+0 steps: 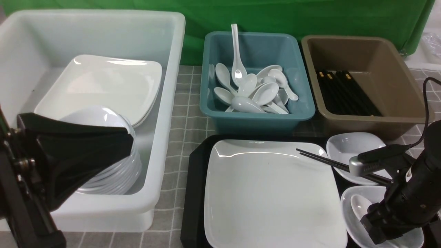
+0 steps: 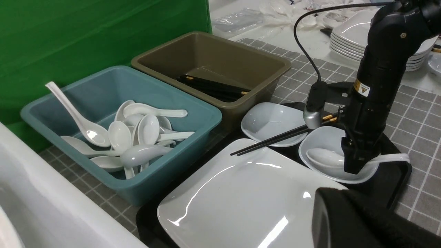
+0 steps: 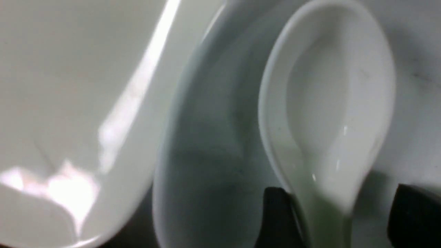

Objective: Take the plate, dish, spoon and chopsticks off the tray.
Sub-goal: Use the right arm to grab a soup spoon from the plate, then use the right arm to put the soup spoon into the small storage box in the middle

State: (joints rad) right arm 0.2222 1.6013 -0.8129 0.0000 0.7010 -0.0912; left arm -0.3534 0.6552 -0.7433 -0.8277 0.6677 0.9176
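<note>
On the black tray (image 1: 194, 193) lies the large white plate (image 1: 272, 193) (image 2: 248, 199). Right of it sit two small white dishes. The far dish (image 1: 351, 146) has the black chopsticks (image 1: 320, 159) (image 2: 272, 141) resting across it, their tips over the plate's corner. The near dish (image 1: 348, 220) (image 3: 213, 137) holds the spoon (image 1: 358, 205) (image 3: 330, 103). My right gripper (image 1: 384, 232) (image 3: 344, 217) is down inside that dish, open, one finger (image 3: 275, 213) against the spoon's handle and the other standing off it. My left gripper (image 1: 127, 137) (image 2: 327, 203) hangs shut and empty over the white tub.
A big white tub (image 1: 165, 103) at the left holds square plates and a stack of bowls. Behind the tray stand a teal tub (image 1: 256, 117) full of white spoons and a brown tub (image 1: 365, 86) with black chopsticks. A plate stack (image 2: 348, 38) sits beyond the right arm.
</note>
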